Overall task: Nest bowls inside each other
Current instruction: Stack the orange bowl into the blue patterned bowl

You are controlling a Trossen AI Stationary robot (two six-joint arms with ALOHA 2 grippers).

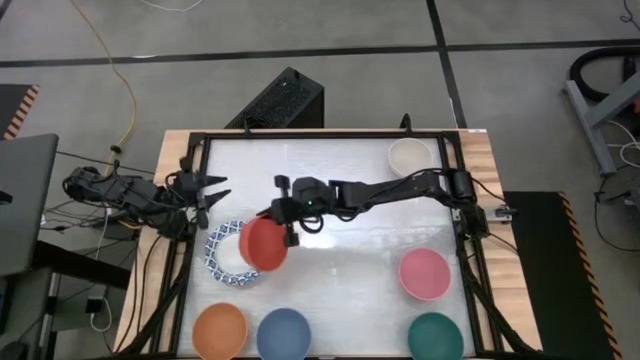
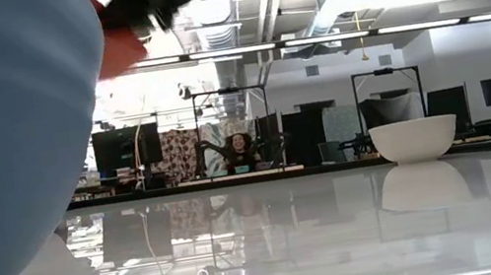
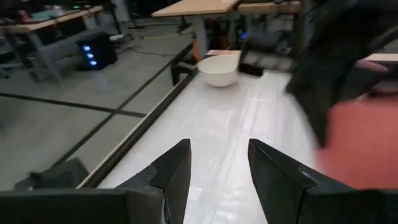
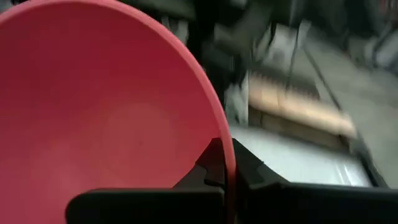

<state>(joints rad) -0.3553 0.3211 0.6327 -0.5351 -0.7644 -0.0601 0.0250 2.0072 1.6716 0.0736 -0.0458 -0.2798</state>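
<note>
My right gripper [image 1: 287,230] reaches from the table's right toward its left middle and is shut on a red bowl [image 1: 262,243]. The red bowl hangs high above a white bowl with a blue-patterned rim [image 1: 224,256] on the table. In the low view the red bowl [image 2: 120,44] shows near the top. My left gripper [image 1: 214,190] waits open at the table's left edge, its fingers [image 3: 177,168] holding nothing. Orange [image 1: 220,330], blue [image 1: 284,335], pink [image 1: 425,273], dark green [image 1: 435,338] and beige [image 1: 410,155] bowls stand apart on the table. My right gripper pinches the red bowl's rim [image 4: 227,163] on the side toward the table's back edge, one finger inside the bowl [image 4: 210,163] and one outside. The fingers come nearly level from the table's right. The bowl is lifted clear and tilted, its hollow showing in the right wrist view.
The table is framed by a black rail [image 1: 200,140] with wooden edges. The blue bowl [image 2: 7,147] fills the low view's left side; the beige bowl [image 2: 414,139] stands at the far right. Bare tabletop lies in the middle.
</note>
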